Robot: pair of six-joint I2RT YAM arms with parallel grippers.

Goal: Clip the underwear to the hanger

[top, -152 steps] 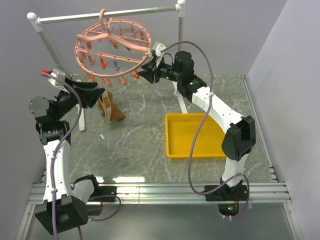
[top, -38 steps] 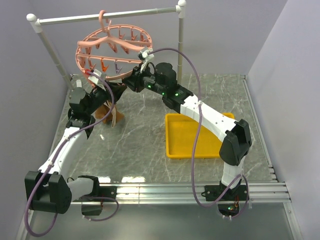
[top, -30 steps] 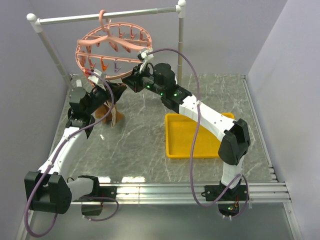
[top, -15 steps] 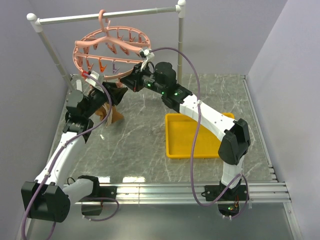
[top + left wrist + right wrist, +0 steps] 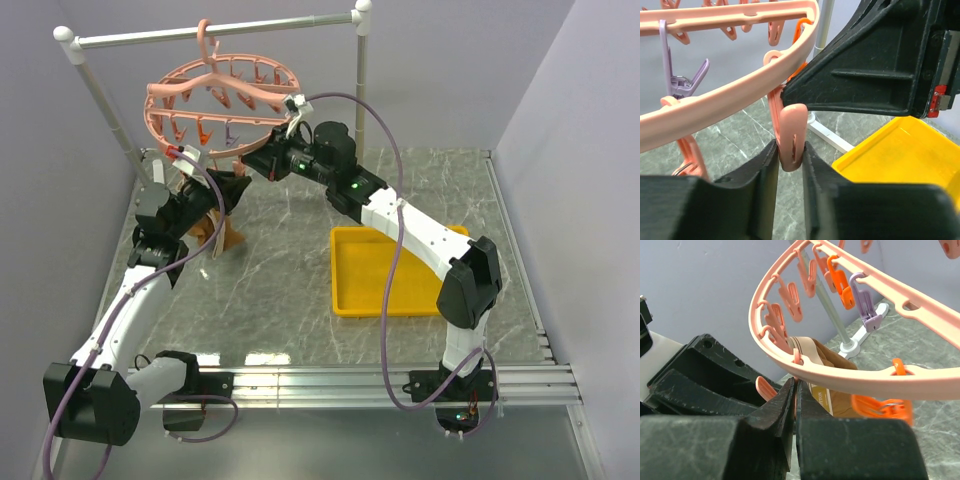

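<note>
While the yellow tray (image 5: 420, 280) lies toward the right edge of the table (image 5: 290, 300), both arms reach over to its far-left corner.

Underwear (image 5: 830, 365): hangs slack over that corner, tan waistband uppermost, just under the near-left rim of the hanger (image 5: 855, 380). What bears it is hidden in every view.

Left gripper (image 5: 790, 152): fingers touch the lower end of a pink clip (image 5: 790, 132) from both sides, pinching it. The clip dangles from the rim.

Right gripper (image 5: 795, 390): fingers pressed together right beneath the rim, just beside that clip. Cannot tell whether anything thin is caught between them.

Hanger hooks over the white rail (image 5: 280, 22) along the far edge.

Change: five seconds back the grippers were well apart. The right was at the hanger's right rim, and the left was higher than now and out to the left with the cloth below it. Now they meet at one spot on the rim. Over the last second the left arm and the hanger have barely moved.

Reading: the approach looks finished and the clipping step is in hand. Left appears set to work the clip while right steadies the ring. No waistband shows inside a clip, so the task is not done. The waistband edge likely needs bringing into the clip's mouth next.
</note>
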